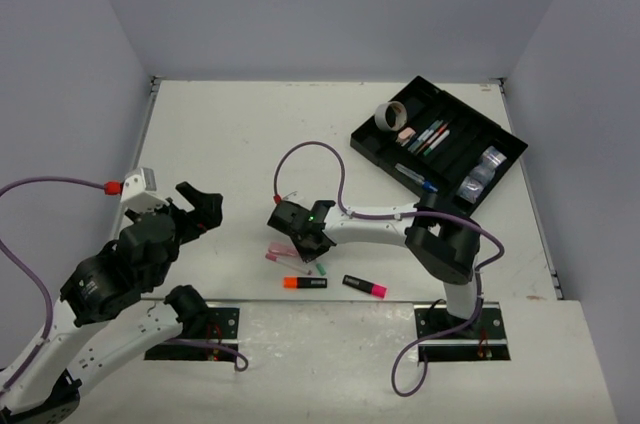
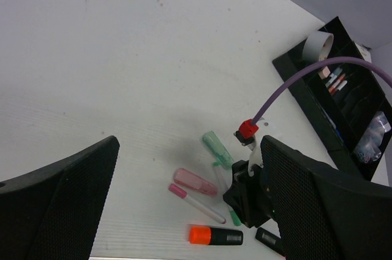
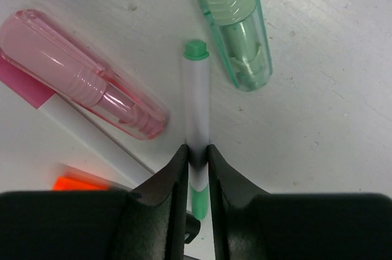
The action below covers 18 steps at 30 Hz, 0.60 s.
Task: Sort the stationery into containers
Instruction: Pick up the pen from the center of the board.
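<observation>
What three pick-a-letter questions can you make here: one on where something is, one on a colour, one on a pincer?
1. Where does the black tray sit on the table?
A) near left corner
B) far right side
C) dead centre

2. What colour are the ends of the white pen that the right pincer grips?
A) green
B) blue
C) yellow

3. How is the left pincer?
A) squeezed shut
B) hidden from view
C) wide open, empty

1 B: the top view shows it far off on the right.
2 A: the right wrist view shows green at both ends.
3 C: its fingers stand far apart, gripping nothing.
</observation>
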### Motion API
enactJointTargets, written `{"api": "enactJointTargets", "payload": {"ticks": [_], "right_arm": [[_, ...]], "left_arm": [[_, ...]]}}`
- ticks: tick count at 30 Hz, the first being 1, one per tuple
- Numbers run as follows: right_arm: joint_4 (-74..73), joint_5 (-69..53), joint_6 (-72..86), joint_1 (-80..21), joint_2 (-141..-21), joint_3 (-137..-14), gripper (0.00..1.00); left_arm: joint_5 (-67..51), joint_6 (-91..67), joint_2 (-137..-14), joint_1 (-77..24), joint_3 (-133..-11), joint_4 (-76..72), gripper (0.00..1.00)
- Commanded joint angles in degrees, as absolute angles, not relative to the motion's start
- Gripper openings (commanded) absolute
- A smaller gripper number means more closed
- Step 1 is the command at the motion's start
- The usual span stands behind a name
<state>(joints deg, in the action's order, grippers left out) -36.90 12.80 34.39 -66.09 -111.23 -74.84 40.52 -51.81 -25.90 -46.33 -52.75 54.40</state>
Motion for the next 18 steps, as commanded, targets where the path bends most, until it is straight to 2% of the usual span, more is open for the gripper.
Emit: {"api": "enactJointTargets", "payload": {"ticks": [1, 6, 12, 15, 18], "right_arm": [[-39.7, 16.4, 36.6, -66.3, -111.9, -76.9, 0.14], [-40.9, 17.8, 36.2, -66.3, -108.1, -77.3, 0.05], [-41.9, 16.9, 33.3, -65.6, -97.7, -78.7, 0.04], [-41.8, 17.0, 32.0, -60.0, -91.1, -76.8, 0.04], [-40.2, 17.5, 30.9, -49.4, -86.2, -73.4, 0.03]], "left_arm": [[44.3, -50.9, -24.2, -46.5, -53.1, 56.2, 1.0], [44.5, -50.8, -22.9, -46.6, -52.4, 55.9, 1.0], [44.5, -50.6, -22.4, -46.5, -51.9, 55.5, 1.0], [44.6, -50.7, -22.1, -46.5, -51.8, 55.6, 1.0], [44.6, -50.7, -21.6, -46.6, -51.4, 55.2, 1.0]]}}
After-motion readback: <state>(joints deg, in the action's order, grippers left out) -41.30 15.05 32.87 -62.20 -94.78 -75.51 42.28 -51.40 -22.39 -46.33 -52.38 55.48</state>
